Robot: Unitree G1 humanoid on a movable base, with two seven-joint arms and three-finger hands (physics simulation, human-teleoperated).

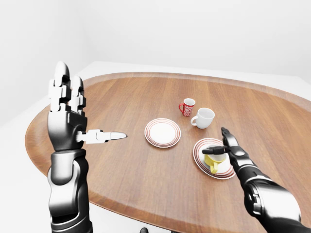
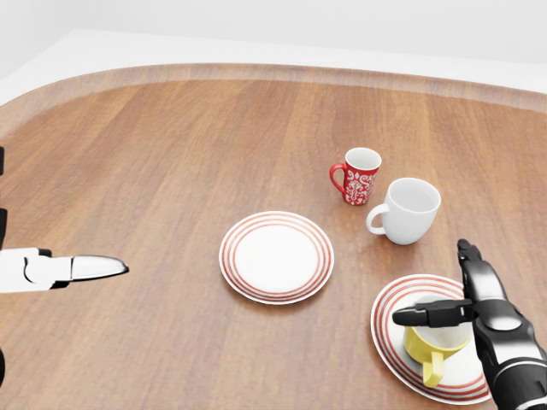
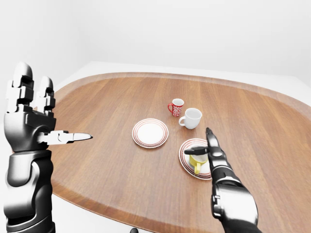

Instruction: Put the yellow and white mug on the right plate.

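Head view, mug: the yellow and white mug (image 2: pixel 433 342) is sitting upright on the right plate (image 2: pixel 395 342), its handle pointing toward the bottom of the view.
Head view, right hand: the right hand (image 2: pixel 479 299) is hovering spread just over the mug, with one finger (image 2: pixel 423 315) lying across the rim and the others pointing up the view; nothing is closing round the cup.
Head view, other crockery: the left plate (image 2: pixel 276 256) is lying bare near the middle, while the red patterned mug (image 2: pixel 359 176) and the white mug (image 2: pixel 408 209) are standing side by side above the right plate.
Head view, left hand: only a white fingertip (image 2: pixel 90 266) is reaching in from the left edge, well apart from everything.
Left-eye view, left hand: the left hand (image 1: pixel 68 114) is standing raised and spread, fingers upright and thumb pointing toward the plates, holding nothing.
Left-eye view, table: the round wooden table (image 1: pixel 121 97) is carrying all the crockery toward its right half.
Right-eye view, placement: the mug is showing inside the ringed rim of the right plate, with the right hand just above it.
Progress: the placing is looking done, judging by the mug resting on the plate with the hand spread; what is remaining is probably only drawing the right hand clear without nudging the cup.
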